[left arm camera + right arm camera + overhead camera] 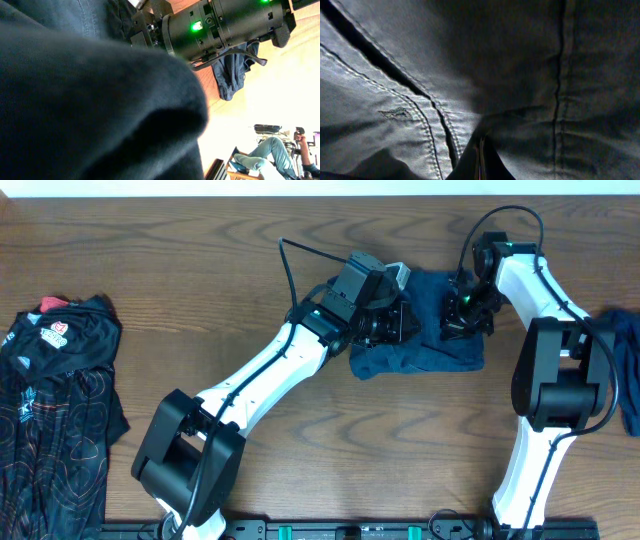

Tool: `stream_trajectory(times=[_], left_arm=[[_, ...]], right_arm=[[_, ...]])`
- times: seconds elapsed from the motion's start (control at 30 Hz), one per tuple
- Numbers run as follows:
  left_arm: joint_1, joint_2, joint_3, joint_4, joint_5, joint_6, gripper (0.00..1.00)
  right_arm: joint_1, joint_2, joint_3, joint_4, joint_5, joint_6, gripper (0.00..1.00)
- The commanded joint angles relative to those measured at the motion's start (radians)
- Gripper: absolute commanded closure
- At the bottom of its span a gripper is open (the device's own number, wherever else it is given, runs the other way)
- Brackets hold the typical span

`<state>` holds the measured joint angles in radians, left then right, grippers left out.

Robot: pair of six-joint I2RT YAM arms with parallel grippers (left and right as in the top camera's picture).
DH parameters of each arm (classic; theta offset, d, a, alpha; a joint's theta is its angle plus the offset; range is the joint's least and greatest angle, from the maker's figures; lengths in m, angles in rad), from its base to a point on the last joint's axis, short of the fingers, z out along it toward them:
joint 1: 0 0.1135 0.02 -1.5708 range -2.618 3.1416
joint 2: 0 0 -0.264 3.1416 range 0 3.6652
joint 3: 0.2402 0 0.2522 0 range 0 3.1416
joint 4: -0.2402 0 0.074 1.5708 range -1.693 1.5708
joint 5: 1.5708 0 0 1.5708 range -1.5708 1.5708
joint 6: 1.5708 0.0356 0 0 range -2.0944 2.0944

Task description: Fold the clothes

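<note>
A dark blue denim garment (430,355) lies crumpled on the wooden table at the centre back. My left gripper (390,320) is raised above its left part. In the left wrist view the dark cloth (75,100) covers the lens and hides the fingers. My right gripper (462,315) is down on the garment's right part. In the right wrist view its fingers (481,155) are pressed together, with the stitched denim (520,60) bunching toward the tips.
A black patterned shirt (55,410) lies at the table's left edge. Another blue garment (625,370) lies at the right edge, by the right arm's base; it also shows in the left wrist view (232,70). The right arm's wrist (225,22) is close to the left one.
</note>
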<state>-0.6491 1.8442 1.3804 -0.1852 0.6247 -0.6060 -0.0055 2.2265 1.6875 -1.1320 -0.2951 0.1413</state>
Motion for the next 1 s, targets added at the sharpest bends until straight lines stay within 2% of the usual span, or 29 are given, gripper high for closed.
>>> stream_trajectory(times=[0.0,0.13,0.4,0.57,0.7,0.97], left_arm=[[-0.003,-0.005,0.009,-0.005,0.014,0.002,0.94],[-0.002,0.003,0.009,-0.014,0.01,0.003,0.94],[-0.014,0.028,0.009,-0.012,0.011,0.031,0.94],[-0.04,0.034,0.009,-0.015,-0.009,0.056,0.94],[-0.07,0.058,0.009,-0.011,-0.035,0.071,0.94],[-0.113,0.171,0.01,0.026,-0.035,0.073,0.94]], right_arm=[[-0.01,0.009,0.019,-0.01,0.01,-0.001,0.98],[-0.021,-0.019,0.067,-0.021,0.011,-0.009,0.85],[-0.022,-0.096,0.353,-0.158,0.092,-0.008,0.76],[-0.022,-0.103,0.633,-0.328,0.193,-0.008,0.73],[-0.022,-0.105,0.821,-0.419,0.194,-0.008,0.72],[-0.021,-0.106,1.044,-0.557,0.194,-0.009,0.74]])
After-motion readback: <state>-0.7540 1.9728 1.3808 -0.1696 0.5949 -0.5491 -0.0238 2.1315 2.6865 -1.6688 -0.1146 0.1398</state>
